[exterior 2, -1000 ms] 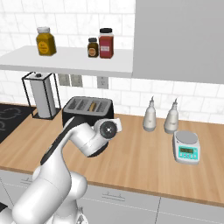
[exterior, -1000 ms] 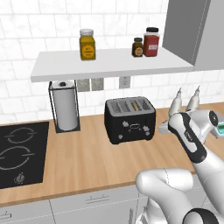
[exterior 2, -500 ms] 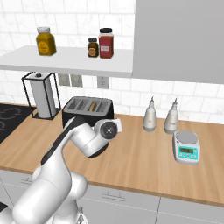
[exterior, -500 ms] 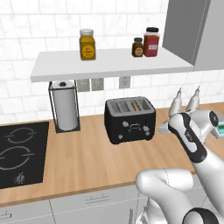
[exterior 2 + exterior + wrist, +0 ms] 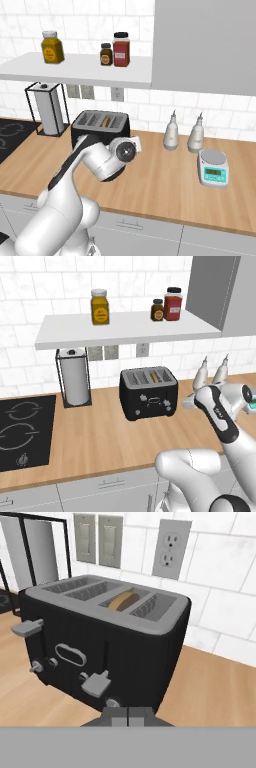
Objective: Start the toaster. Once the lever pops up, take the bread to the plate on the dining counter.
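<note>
Jaws: pressed together, tips meeting, nothing between them. The gripper [image 5: 128, 714] sits low in front of the toaster [image 5: 105, 642], at its front right corner.

Lever, right-hand: a grey tab [image 5: 96, 683] on the toaster's front face, just above and a little left of the closed tips. It stands low in its slot, well below its twin. Whether the tips touch it cannot be told.

Lever, left-hand: grey tab [image 5: 26, 627] near the toaster's front left edge, high in its slot.

Bread: a tan slice [image 5: 124, 601] standing on edge in the toaster's third slot from the left, its long axis running front to back, its top barely clearing the slot rim. It lies above and beyond the jaws, behind the right-hand lever.

Judgement: the slice's slot pairs with the low lever, so the toaster seems started; the coming lift goes up and over the toaster's front edge.

Plate and dining counter: not placed.
</note>
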